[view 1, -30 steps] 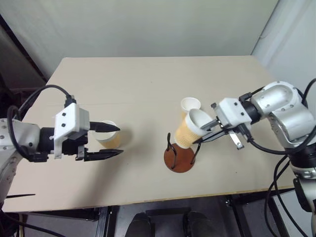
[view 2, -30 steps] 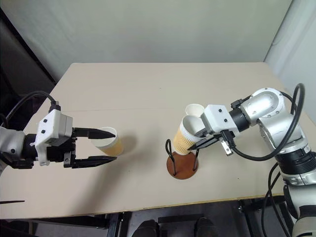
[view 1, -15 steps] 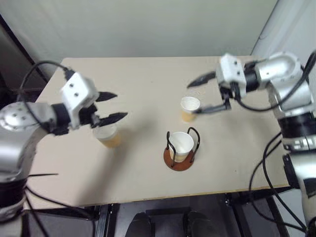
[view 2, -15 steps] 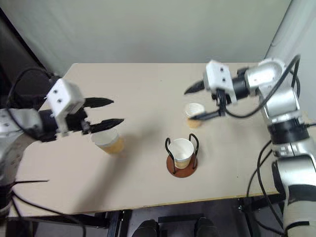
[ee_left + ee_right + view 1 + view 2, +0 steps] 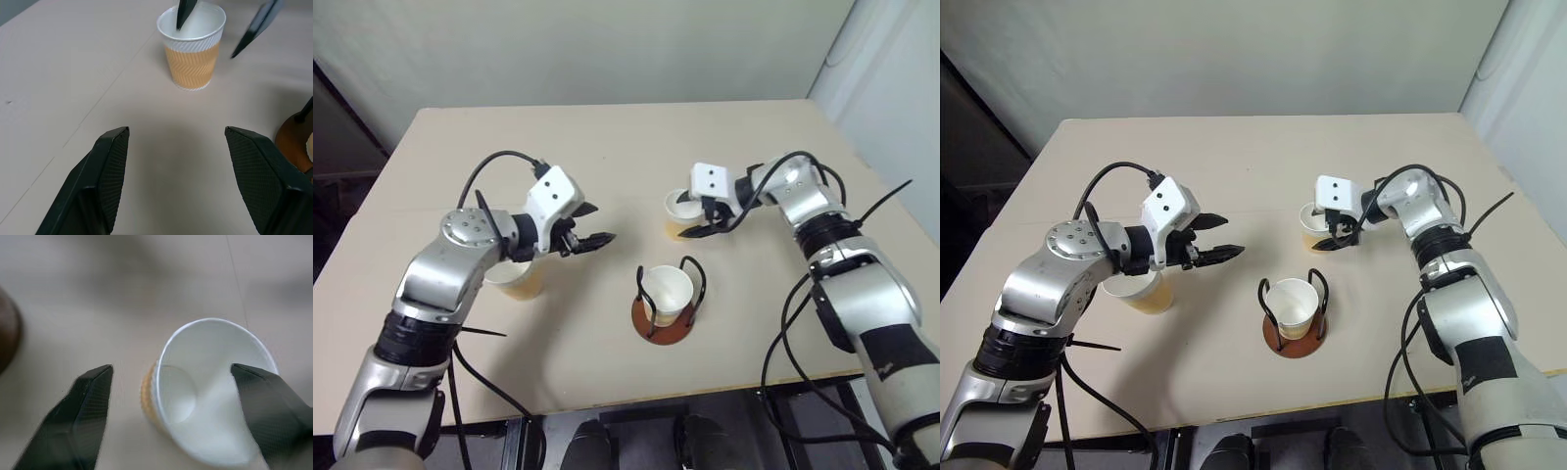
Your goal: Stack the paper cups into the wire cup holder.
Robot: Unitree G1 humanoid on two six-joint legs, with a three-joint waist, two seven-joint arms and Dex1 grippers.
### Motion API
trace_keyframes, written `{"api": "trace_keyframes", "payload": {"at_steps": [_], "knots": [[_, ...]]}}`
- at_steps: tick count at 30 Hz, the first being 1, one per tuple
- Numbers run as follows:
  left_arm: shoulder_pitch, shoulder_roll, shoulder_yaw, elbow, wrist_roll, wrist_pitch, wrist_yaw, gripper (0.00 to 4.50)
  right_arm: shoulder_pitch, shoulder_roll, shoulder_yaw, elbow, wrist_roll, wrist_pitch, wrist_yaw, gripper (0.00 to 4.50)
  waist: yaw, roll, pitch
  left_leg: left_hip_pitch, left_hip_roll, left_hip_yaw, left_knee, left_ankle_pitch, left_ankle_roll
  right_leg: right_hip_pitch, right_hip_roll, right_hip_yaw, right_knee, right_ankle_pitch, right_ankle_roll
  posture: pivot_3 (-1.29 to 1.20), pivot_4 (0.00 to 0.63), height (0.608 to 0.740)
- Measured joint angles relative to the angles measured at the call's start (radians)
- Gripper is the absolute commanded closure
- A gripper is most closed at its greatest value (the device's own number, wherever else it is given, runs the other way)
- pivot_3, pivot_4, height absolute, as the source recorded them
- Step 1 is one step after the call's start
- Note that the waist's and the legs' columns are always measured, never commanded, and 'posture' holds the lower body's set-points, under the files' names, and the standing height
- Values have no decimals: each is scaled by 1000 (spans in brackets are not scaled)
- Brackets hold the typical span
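Cup-stacking scene on a pale bench, mid-task. One paper cup seated upright inside the wire cup holder, rim up, hoops rising on both sides to keep it from tipping; open mouth ready to take the next cup nested in.

Second cup upright on the bench just beyond the holder. Right gripper poised at this cup with fingers spread, one to each side of the wall (in the left wrist view one tip appears to dip inside the rim, so a rim pinch is equally possible); not clenched on anything, no contact evident. Placement judged as the approach to a grasp, with the short distance to the holder favouring this arm for the transfer.

Third cup upright near the left forearm, partly hidden beneath it. Left gripper released and empty, fingers wide apart, aimed across bare bench toward the centre rather than at its own cup, probably waiting clear of the holder while the right arm works.

Risk at the next move: thin paper wall, easily crushed or tipped by an uneven squeeze.
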Motion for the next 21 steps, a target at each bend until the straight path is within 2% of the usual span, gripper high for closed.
{"api": "trace_keyframes", "payload": {"at_steps": [3,7,8,13,17,21], "knots": [[0,0,0,-15,1,3,0,1139,1,9,0,19,-15,-23,-7,2889,1,0,0,0,0,1,3,-1,1,0,-1,0,0,0,0,0,150,740],[1,20,9,-23,-1,-1,-27,1139,1,9,-15,21,-11,-34,18,4313,2,0,0,0,0,1,7,-7,11,1,-1,1,-3,0,0,0,150,740],[1,29,15,-23,-2,-6,-36,1139,1,8,-31,17,0,-33,45,4460,2,0,0,0,0,1,8,-7,11,1,-1,1,-2,0,0,0,150,740],[10,48,35,-27,-13,-49,-81,1139,7,-43,-102,-112,92,11,177,4460,2,0,0,1,0,2,11,-6,11,2,0,1,1,0,0,0,150,740],[48,129,134,-74,-86,-67,-182,1139,45,-177,-182,-492,307,238,334,4460,1,0,0,1,0,3,10,-4,6,2,2,1,0,-1,-1,0,150,740],[156,262,245,-126,-177,-78,-352,1139,168,-362,-187,-966,597,481,374,4460,0,0,0,6,1,4,8,-4,-1,7,14,11,-3,-4,-2,0,150,740]]}}
